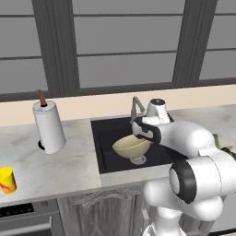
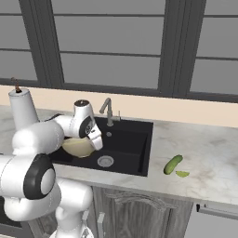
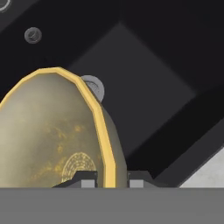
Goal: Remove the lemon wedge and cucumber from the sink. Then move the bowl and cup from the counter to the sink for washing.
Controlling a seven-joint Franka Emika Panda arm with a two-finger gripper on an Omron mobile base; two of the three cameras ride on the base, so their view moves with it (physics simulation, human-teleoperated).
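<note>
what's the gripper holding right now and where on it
The gripper holds the bowl by its rim, one fingertip inside the wall and one outside, over the sink.

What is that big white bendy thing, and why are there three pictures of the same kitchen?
The white thing is a robot arm with a two-finger gripper at its end. Two pictures come from cameras behind it, one to its left and one to its right. The third comes from a camera on its hand, looking along the fingers.

The gripper is pinching the rim of a tan bowl, one finger inside and one outside, and holding it over the black sink, above the round silver drain.

On the grey marbled counter stand a small yellow cup and a white paper towel roll. On the other side of the sink lie a green cucumber and a tiny lemon wedge.
</note>
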